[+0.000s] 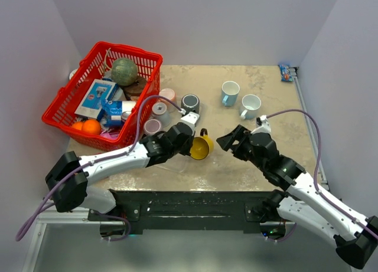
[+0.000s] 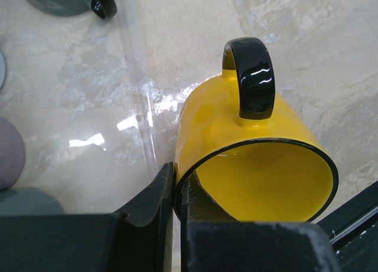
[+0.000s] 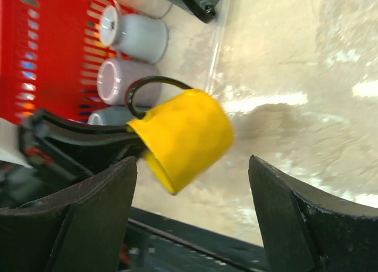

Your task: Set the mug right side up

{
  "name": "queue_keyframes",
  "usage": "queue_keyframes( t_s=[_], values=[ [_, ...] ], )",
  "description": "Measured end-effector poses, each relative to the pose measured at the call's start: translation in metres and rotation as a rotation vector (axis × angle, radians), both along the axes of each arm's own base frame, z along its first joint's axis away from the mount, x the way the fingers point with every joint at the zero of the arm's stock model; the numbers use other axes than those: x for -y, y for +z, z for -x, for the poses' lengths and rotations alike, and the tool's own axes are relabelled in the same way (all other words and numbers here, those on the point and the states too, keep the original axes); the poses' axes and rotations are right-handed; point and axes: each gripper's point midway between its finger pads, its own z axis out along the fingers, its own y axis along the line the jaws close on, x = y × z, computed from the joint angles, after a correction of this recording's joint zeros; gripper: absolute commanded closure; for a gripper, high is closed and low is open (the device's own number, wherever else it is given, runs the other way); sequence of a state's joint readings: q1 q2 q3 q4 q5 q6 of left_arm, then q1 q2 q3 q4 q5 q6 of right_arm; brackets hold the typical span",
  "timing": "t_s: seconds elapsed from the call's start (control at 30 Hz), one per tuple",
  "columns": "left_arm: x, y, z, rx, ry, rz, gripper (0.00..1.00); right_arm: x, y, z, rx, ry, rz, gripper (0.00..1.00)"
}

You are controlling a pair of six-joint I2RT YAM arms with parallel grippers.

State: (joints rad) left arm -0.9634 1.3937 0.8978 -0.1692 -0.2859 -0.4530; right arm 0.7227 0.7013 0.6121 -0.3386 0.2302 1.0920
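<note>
Robot test lab: left arm [image 1: 112, 160] and right arm [image 1: 301, 180] bolted to one table [image 1: 246, 166], plain white enclosure walls [image 1: 195, 24], basket [image 1: 133, 51] of assorted props.

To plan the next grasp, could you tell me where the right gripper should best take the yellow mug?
Likely the yellow mug across its body near the base, from the right: the left gripper pinches the rim, and the black handle sticks up.

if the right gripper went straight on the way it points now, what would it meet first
Most likely the yellow mug: it sits ahead between the right gripper's open fingers, held by its rim in the left gripper. How far off is unclear.
</note>
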Motion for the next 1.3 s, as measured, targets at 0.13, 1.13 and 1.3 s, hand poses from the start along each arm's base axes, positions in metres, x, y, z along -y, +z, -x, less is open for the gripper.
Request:
queue_keyframes(
  t_s=[0.13, 1.13, 1.3],
  values=[
    [-0.007, 0.006, 0.003, -0.035, 0.010, -0.057, 1.00, -0.002, -0.009, -0.003, 0.022, 0.129, 0.229, 0.27],
    [-0.015, 0.001, 0.015, -0.145, 0.004, -0.180, 0.62, -0.068, -0.065, -0.011, 0.006, 0.481, 0.643, 1.00],
    [-0.001, 0.038, 0.013, -0.083, -0.006, -0.039, 0.27, -0.063, -0.069, -0.008, -0.040, 0.449, 0.624, 1.00]
  ],
)
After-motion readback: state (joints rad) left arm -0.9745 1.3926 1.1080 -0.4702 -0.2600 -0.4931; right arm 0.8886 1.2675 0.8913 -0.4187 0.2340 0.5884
